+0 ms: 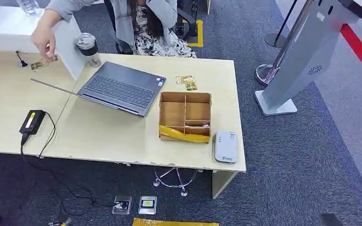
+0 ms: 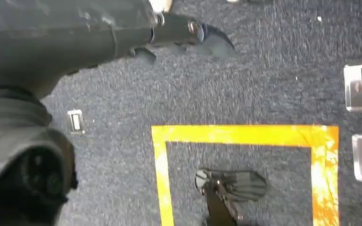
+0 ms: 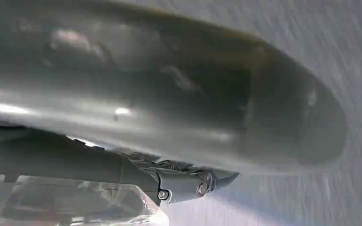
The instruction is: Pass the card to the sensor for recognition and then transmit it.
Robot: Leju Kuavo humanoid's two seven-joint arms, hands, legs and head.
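Both robot hands hanging over dark carpet [image 2: 264,84], left hand [image 2: 89,33] and right hand [image 3: 169,108] too close to tell finger spread, nothing visibly held; pale desk [image 1: 99,136] bearing laptop [image 1: 120,88], divided box [image 1: 185,116], white sensor [image 1: 226,146]; small yellowish cards [image 1: 186,82] beside box; another card [image 1: 44,62] pinched by person's hand [image 1: 43,38].

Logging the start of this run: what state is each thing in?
Laptop: lid open.
Box: open, yellow strip in its front compartment.
Cup: upright, lidded.
Sensor: flat at the table's edge.
Person's hand: holding a card at the table.
Left hand: hanging above the floor.
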